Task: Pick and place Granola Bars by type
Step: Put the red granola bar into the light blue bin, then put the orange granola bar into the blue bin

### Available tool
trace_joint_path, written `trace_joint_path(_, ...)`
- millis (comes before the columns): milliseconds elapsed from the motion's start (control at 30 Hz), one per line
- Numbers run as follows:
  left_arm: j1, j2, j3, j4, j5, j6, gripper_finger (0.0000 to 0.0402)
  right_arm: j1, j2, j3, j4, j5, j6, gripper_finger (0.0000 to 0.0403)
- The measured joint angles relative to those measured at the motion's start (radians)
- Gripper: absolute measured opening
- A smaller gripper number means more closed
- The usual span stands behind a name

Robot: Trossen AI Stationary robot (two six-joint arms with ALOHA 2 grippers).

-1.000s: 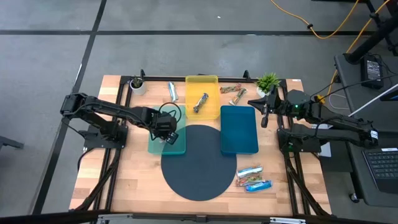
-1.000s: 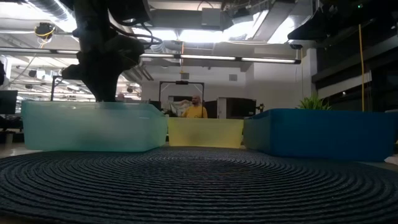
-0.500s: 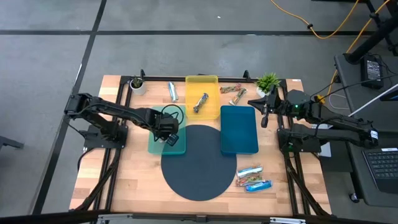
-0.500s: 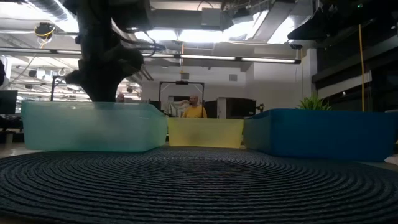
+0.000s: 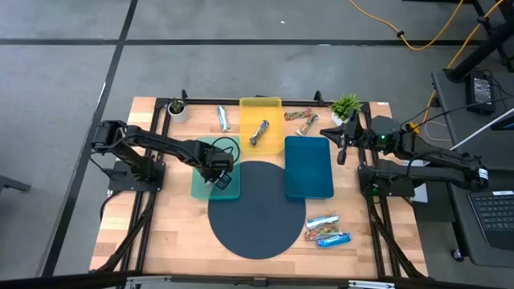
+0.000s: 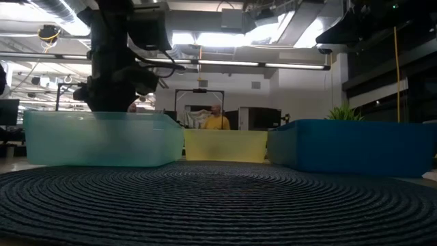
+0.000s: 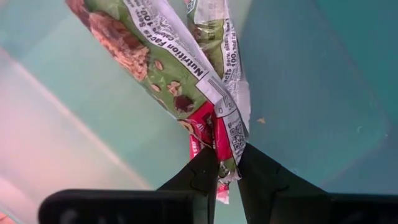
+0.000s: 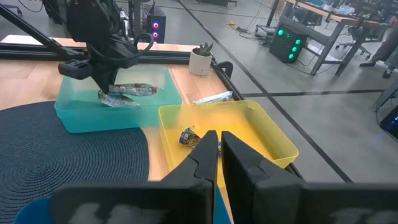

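Floor: grey concrete [image 5: 241, 48] with dark tape lines [image 5: 120, 48] crossing it around the table.
Cables: yellow and orange cords [image 5: 418, 36] trail over the floor.
Side desk: a dark desk [image 5: 482, 160] with a power brick [image 5: 482, 82] and part of a keyboard [image 5: 491, 213].
Ceiling: exposed ducts and long strip lights [image 6: 273, 65], seen in the low view.
Far room: a dark-framed opening [image 6: 199, 102], and a person in a yellow top [image 6: 217, 121] well off behind the table.
Workbenches: metal-legged benches [image 8: 336, 37]; one unit shows green lights [image 8: 289, 43].
Computer: a tower with blue-pink glow [image 8: 153, 25].
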Motion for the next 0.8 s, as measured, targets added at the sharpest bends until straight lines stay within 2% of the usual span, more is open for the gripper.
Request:
trace_joint_path(467,0.0,0.0,0.019,-0.006,-0.008,-0.064,0.0102,0.0,0.0,0.0,0.0,0.0,-0.004,0.0026)
trace_joint_path(633,0.0,-0.001,0.101,-0.078,-0.03,-0.064,0.0129,0.0,0.0,0.0,0.0,0.0,-0.001,0.0026)
trace_joint_path(800,0.0,-0.007,0.248,-0.241,-0.051,-0.047,0.015,0.0,0.0,0.0,0.0,0.0,-0.001,0.0026)
